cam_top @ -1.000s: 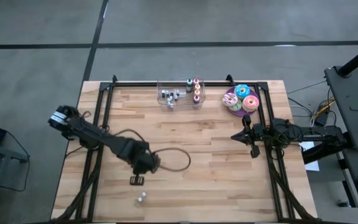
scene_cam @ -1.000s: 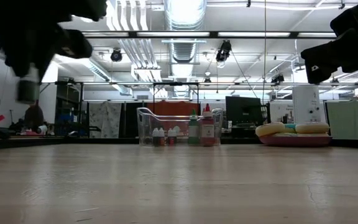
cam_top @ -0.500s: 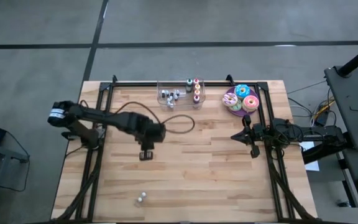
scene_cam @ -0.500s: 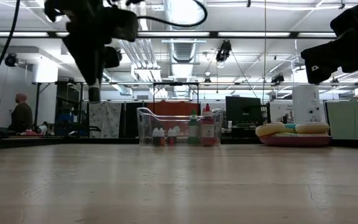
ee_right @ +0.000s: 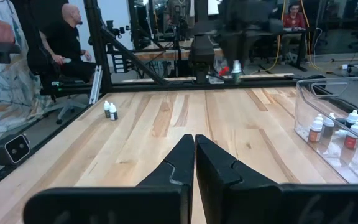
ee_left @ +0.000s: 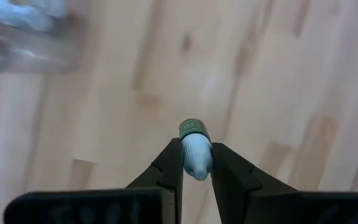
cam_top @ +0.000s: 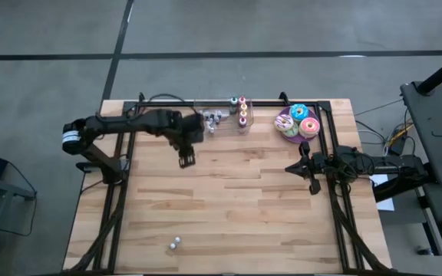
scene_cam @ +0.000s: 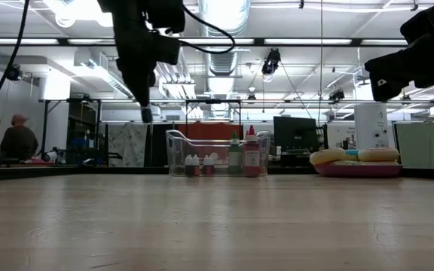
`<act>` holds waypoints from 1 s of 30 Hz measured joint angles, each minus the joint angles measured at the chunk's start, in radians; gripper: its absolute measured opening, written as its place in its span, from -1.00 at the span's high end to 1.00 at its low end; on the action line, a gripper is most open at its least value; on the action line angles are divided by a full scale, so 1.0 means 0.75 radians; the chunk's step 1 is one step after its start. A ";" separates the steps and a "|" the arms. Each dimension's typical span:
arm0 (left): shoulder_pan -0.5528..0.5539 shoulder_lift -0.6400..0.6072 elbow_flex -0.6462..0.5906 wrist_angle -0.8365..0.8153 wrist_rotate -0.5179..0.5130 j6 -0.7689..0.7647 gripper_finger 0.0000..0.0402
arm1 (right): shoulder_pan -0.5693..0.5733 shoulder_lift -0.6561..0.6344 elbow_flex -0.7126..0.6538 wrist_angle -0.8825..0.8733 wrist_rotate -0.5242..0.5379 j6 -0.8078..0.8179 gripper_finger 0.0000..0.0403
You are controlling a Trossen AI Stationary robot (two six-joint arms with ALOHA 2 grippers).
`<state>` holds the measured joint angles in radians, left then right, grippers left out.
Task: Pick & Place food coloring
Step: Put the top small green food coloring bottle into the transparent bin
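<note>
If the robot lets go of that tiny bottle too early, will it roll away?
Probably. The little bottle looks round and smooth, so on the flat wooden table it could roll. It seems light: the left hand pinches it with just two fingertips. Being narrow, it may tip easily if set down crooked.

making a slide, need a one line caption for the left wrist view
Left gripper holds a small green bottle with a white cap between its fingers, above the wooden table.

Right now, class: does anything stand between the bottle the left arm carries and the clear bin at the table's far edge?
Nothing visible does. The left end effector holds a small bottle above bare wood just short of the clear bin. The right end effector waits, shut, at the right edge.
</note>
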<state>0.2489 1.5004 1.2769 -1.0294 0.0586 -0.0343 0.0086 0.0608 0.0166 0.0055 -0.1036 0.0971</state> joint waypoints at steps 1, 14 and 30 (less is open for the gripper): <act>0.026 0.006 0.018 0.000 0.000 0.001 0.80 | 0.000 0.000 0.000 0.000 0.000 0.000 0.96; 0.315 0.219 0.342 -0.055 0.001 -0.003 0.80 | 0.000 -0.001 0.000 0.000 0.000 0.000 0.96; 0.358 0.594 0.786 -0.098 0.002 0.081 0.80 | 0.000 0.000 0.000 0.000 0.000 0.000 0.96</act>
<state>0.5171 1.9458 1.8665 -1.1029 0.0602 0.0265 0.0086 0.0608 0.0166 0.0055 -0.1036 0.0971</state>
